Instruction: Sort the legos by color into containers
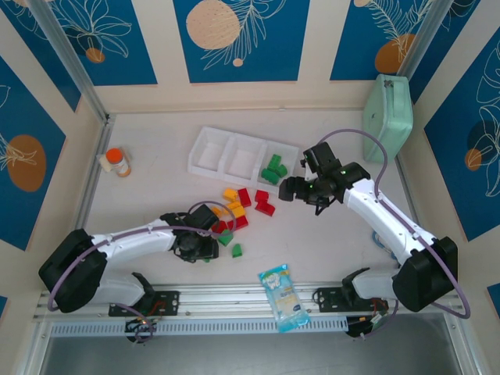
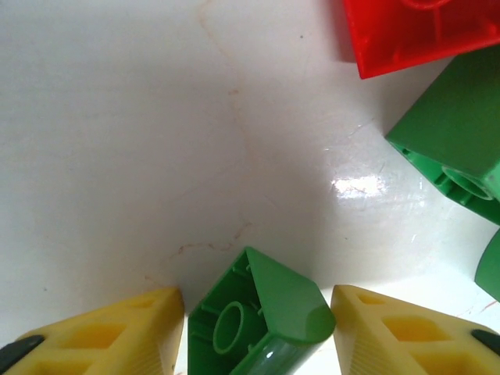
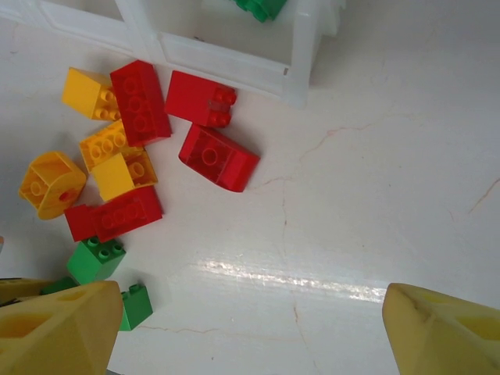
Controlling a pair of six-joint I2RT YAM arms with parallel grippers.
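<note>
We see the surface (image 1: 156, 187) walled at 9, 12 and 3 o'clock and closed at 6 o'clock by a metal rail (image 1: 234, 295), across which a snack packet (image 1: 285, 297) lies. The tray (image 1: 209, 155) sits toward 12 o'clock, its long axis running nearly 9 to 3 o'clock with the 3 o'clock end a little nearer us. Its three containers open upward, and the one at 3 o'clock holds a few green bricks (image 1: 273, 169). The loose legos (image 1: 238, 209) lie in a cluster just at 6 o'clock of the tray, apart from it, red and yellow ones toward the tray and green ones on the near side. Bare room opens at 9 o'clock of the cluster as far as a small bottle (image 1: 117, 162) by the wall, and at 3 o'clock toward a mint-green case (image 1: 388, 117) against the wall at 2 o'clock. The left hand (image 2: 256, 293) is at the 7 o'clock edge of the cluster, its fingers closing toward both flanks of a green lego (image 2: 250, 320). In the left wrist view the brick's hollow underside faces the camera and one corner points to 12 o'clock, but its near end is cut off, so we cannot tell its long axis. The right hand (image 3: 251, 297) hangs at 4 o'clock of the tray, fingers spread wide with nothing between them, over bare surface that runs free from 1 to 5 o'clock in its wrist view.
</note>
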